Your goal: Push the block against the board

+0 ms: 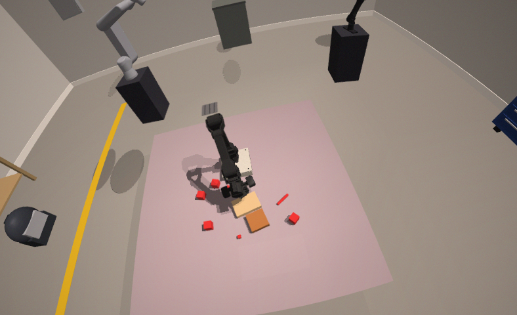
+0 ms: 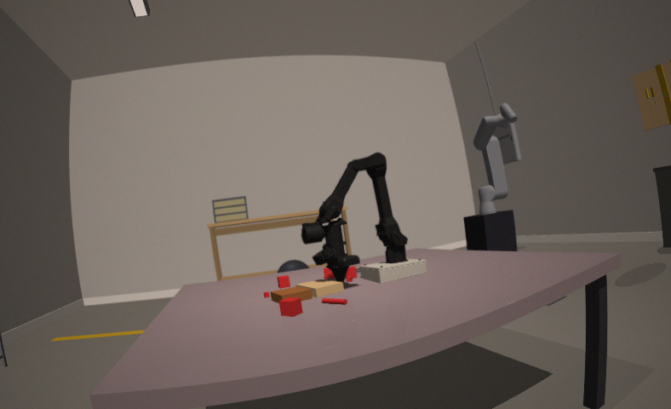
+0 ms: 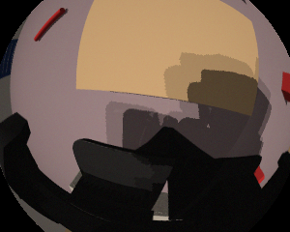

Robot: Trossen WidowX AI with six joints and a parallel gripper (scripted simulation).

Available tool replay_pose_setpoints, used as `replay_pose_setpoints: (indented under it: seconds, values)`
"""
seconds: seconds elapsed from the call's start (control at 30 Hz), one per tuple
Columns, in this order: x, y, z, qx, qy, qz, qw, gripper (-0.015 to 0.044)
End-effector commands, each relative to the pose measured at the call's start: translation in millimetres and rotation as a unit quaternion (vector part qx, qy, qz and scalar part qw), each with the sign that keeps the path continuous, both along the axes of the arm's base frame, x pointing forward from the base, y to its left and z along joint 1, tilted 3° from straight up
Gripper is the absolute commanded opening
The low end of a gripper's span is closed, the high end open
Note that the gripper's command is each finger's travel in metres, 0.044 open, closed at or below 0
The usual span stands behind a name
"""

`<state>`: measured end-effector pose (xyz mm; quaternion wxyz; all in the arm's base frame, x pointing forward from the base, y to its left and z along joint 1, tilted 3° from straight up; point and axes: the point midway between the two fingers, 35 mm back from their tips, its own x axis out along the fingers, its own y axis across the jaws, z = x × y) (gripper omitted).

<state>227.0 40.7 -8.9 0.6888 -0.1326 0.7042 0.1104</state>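
The light tan board (image 1: 246, 205) (image 2: 323, 288) (image 3: 150, 43) lies flat on the table. The orange square block (image 1: 257, 220) (image 2: 290, 295) lies flat at the board's long side away from the arm's base. Their facing sides look nearly parallel and very close; I cannot tell whether they touch. Their edges toward the red stick look about even. My gripper (image 2: 340, 279) (image 3: 166, 131) is shut and empty, pointing down beside the board's long side nearer the base. In the wrist view, a strip of table shows between the fingertips and the board. The block is out of the wrist view.
A red stick (image 1: 283, 199) (image 2: 334, 301) (image 3: 49, 24) and a red cube (image 1: 293, 218) (image 2: 290, 307) lie to the right in the top view. Several red cubes lie to the left. A tiny red cube (image 1: 239, 236) (image 2: 266, 294) lies near the block. The pale base plate (image 1: 245, 161) (image 2: 394, 272) is behind the gripper.
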Motion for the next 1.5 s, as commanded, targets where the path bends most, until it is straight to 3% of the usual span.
replay_pose_setpoints:
  seconds: [0.0,0.37,0.53,0.73,1.0,1.17,1.47]
  values:
    - [-7,-2,0,0.001,-0.001,0.002,1.0,0.0]
    - [-22,-7,-1,0.001,-0.001,0.002,1.0,0.0]
    - [-17,-5,52,0.001,-0.001,0.002,1.0,0.0]
    - [-17,-3,55,0.001,-0.001,0.002,1.0,0.0]
    - [0,24,50,0.002,-0.001,0.005,1.0,0.0]
    - [-2,23,-2,0.002,-0.001,0.005,1.0,0.0]
    - [2,24,-1,0.002,-0.001,0.005,1.0,0.0]
